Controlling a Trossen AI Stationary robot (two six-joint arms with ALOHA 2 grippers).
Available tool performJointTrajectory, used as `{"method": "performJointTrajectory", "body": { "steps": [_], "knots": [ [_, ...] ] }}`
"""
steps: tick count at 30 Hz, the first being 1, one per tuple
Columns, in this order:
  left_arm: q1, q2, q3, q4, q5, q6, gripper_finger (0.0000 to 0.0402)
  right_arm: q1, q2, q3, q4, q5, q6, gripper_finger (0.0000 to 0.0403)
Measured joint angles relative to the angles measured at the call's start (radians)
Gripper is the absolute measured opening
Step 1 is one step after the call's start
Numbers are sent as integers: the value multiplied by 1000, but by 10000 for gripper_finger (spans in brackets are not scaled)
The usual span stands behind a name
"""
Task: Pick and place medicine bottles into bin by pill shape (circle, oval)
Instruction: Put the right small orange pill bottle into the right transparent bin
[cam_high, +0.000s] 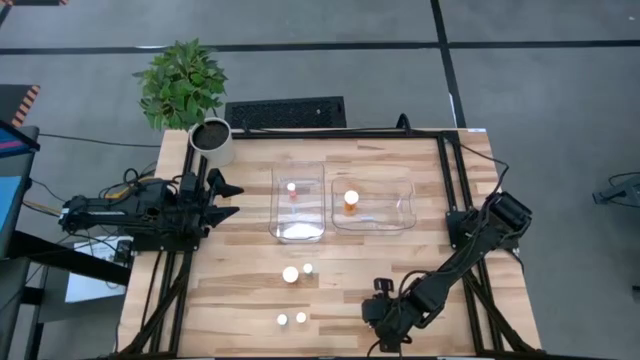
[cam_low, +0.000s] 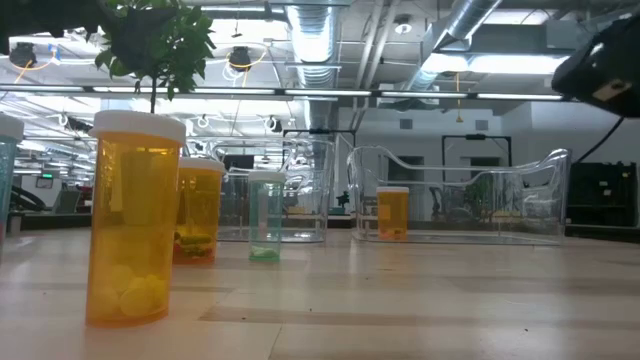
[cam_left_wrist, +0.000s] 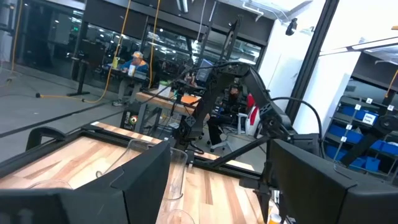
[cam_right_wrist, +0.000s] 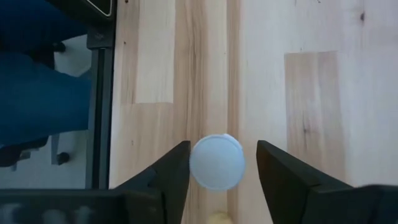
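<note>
My right gripper (cam_high: 384, 326) (cam_right_wrist: 219, 180) is open near the table's front edge and slants down over a medicine bottle with a white cap (cam_right_wrist: 216, 162). Its fingers stand on either side of the cap: one finger's edge is close beside it, and a gap shows at the other. Several more medicine bottles (cam_high: 290, 274) (cam_low: 135, 225) stand upright on the table's middle. One bottle (cam_high: 292, 187) stands in the left clear bin (cam_high: 274, 205), another (cam_high: 351, 200) (cam_low: 392, 212) in the right clear bin (cam_high: 410, 210). My left gripper (cam_high: 226, 197) (cam_left_wrist: 217, 199) waits open at the table's left edge.
A white pot with a green plant (cam_high: 212, 140) stands at the far left corner, beside a black grille (cam_high: 285, 112). A person's blue-clad leg (cam_right_wrist: 37, 106) shows just past the table's edge (cam_right_wrist: 102, 106) by my right gripper. Bare wood lies right of the loose bottles.
</note>
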Motion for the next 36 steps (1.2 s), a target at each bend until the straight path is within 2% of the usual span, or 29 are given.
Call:
{"method": "performJointTrajectory", "body": {
  "steps": [10,19,27,36],
  "knots": [
    [0,0,0,0,0,0,270,0,-1,6,-23,0,-3,160],
    [0,0,0,0,0,0,270,0,-1,6,-23,0,-7,113],
    [0,0,0,0,0,0,270,-1,-1,6,-23,2,-17,132],
    [0,0,0,0,0,0,270,-29,-45,6,-94,13,-80,124]
  ]
}}
